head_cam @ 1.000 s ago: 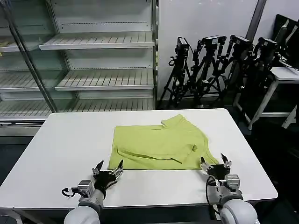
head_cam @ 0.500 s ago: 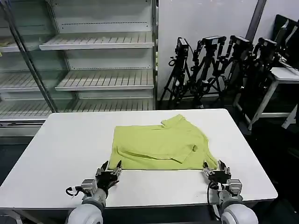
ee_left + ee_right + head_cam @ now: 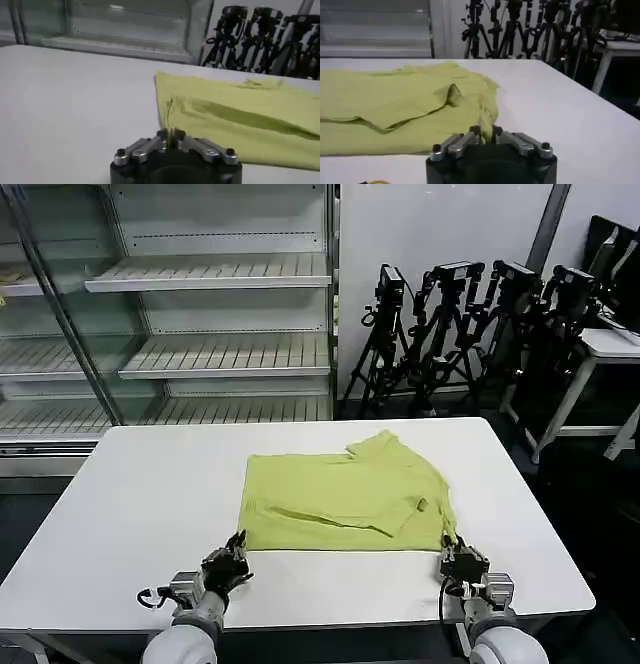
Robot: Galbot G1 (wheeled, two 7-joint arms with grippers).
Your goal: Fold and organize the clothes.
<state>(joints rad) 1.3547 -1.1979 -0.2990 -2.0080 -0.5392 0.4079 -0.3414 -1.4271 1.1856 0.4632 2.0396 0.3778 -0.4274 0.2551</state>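
My left gripper (image 3: 236,556) and right gripper (image 3: 452,553), fingers pinching near corners of yellow-green T-shirt (image 3: 345,496), folded flat mid-worktop (image 3: 130,494).

The white table (image 3: 130,494) carried one partly folded lime yellow-green T-shirt (image 3: 345,499), which lay flat near its centre.
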